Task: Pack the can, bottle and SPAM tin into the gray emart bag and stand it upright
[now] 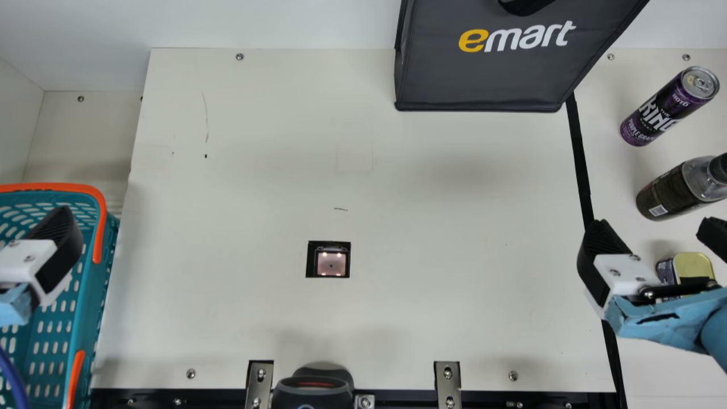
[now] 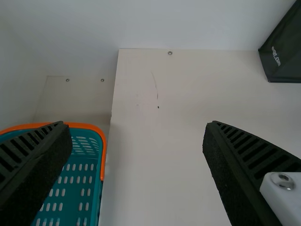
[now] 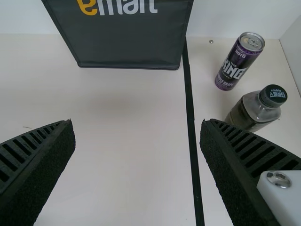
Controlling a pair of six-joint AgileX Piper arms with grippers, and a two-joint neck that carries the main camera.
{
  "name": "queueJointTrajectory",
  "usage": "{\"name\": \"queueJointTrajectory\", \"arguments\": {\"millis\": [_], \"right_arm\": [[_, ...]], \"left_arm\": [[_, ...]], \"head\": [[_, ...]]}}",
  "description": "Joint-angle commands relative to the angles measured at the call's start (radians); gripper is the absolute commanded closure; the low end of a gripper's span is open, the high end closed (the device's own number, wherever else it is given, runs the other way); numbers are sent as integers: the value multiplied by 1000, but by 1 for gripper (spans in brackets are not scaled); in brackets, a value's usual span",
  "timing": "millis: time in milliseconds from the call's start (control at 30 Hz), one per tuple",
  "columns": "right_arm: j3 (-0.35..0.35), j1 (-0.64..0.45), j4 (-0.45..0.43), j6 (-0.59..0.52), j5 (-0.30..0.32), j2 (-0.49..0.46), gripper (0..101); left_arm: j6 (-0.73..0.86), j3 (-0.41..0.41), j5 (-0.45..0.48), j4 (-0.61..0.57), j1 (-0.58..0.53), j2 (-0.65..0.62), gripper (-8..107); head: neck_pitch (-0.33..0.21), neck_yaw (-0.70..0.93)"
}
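The gray emart bag (image 1: pixel 483 79) stands upright at the table's back, right of centre. On the right side stand the purple can (image 1: pixel 659 113), the dark bottle (image 1: pixel 676 193) and the SPAM tin (image 1: pixel 694 267), partly hidden behind my right gripper (image 1: pixel 659 244). My left gripper (image 1: pixel 40 255) is over the teal basket in the main view. In the left wrist view my left gripper (image 2: pixel 136 160) is open and holds nothing. The right wrist view shows my right gripper (image 3: pixel 136 160) open and empty, with the can (image 3: pixel 237 63), bottle (image 3: pixel 254 110) and bag (image 3: pixel 127 42) beyond it.
A teal basket (image 1: pixel 79 284) with orange handles stands at the left edge. A black scanner (image 1: pixel 312 386) sits at the front edge between metal brackets. Black tape (image 1: pixel 580 165) runs along the table's right part. A small dark square (image 1: pixel 312 261) lies near the middle.
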Motion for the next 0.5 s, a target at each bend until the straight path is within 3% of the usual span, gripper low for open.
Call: {"name": "queueJointTrajectory", "arguments": {"millis": [0, 33, 367, 467], "right_arm": [[0, 0, 0, 0, 0, 0, 6], [0, 0, 0, 0, 0, 0, 6], [0, 0, 0, 0, 0, 0, 6], [0, 0, 0, 0, 0, 0, 6]], "left_arm": [[0, 0, 0, 0, 0, 0, 9], [0, 0, 0, 0, 0, 0, 9], [0, 0, 0, 0, 0, 0, 9], [0, 0, 0, 0, 0, 0, 9]], "head": [[-32, -20], [-80, -68], [-313, -301], [-322, -318]]}}
